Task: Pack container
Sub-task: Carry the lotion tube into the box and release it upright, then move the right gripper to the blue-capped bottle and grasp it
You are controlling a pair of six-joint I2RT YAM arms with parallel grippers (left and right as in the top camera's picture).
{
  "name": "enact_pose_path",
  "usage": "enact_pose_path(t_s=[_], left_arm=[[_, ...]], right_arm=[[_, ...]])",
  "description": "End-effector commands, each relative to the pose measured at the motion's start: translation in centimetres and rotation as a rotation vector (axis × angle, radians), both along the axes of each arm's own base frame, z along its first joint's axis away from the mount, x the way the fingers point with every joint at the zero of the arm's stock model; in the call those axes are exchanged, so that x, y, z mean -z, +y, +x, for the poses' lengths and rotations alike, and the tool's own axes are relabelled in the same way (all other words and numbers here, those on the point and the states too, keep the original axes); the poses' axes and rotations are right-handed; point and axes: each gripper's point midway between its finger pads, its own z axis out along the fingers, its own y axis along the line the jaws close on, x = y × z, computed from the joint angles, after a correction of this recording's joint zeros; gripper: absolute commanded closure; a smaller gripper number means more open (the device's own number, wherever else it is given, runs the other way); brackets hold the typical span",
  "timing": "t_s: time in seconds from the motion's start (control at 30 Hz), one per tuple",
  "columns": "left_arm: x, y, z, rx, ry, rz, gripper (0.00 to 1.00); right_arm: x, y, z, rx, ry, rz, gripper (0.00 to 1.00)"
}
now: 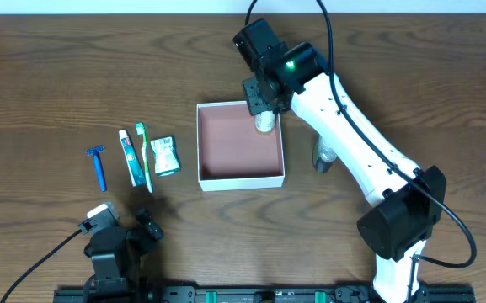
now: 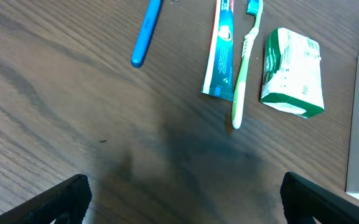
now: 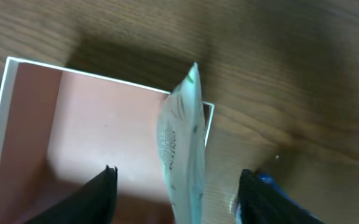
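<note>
My right tool [image 3: 177, 173] stands open around a pale tube [image 3: 182, 124]
Tube at the container's [image 3: 104, 124] 1 o'clock corner; my left tool [image 2: 185, 179] open above the table [image 2: 73, 112]

Showing as a brown wood-grain surface [image 1: 49, 76] and bearing a row of small items on its left half, all lengthwise side by side: blue razor [image 1: 98, 167] outermost and a little apart, then toothpaste tube [image 1: 128, 157], green toothbrush [image 1: 144, 156] just beside the tube, and green-and-white packet [image 1: 165, 156]. Also carrying the container [image 1: 240, 180], white-walled with a pinkish floor, near the packet yet not touching it. Supporting a clear, blurred object [image 1: 323, 158] just right of the container, too indistinct for naming.
</note>
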Motion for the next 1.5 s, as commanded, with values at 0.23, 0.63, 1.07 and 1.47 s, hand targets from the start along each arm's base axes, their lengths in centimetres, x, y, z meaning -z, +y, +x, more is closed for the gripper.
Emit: enact_pose_path(t_s=[0.23,0.63,1.07,1.47], left_arm=[[1.5,-0.1,-0.7,0.014,0.053,0.004,0.02],[1.5,-0.1,-0.7,0.014,0.053,0.004,0.02],[1.5,-0.1,-0.7,0.014,0.053,0.004,0.02],[1.5,-0.1,-0.7,0.013,0.052,0.004,0.02]], right_arm=[[-10.7,-4.3,-1.3,0.034,-0.218,0.043,0.35],[-9.7,-14.8,-6.5,0.233,0.008,-0.039,0.26],[3.8,-13.6,-7.2,0.299,0.196,-0.018,0.27],[9.2,-14.3,-6.9,0.353,0.159,-0.028,0.36]])
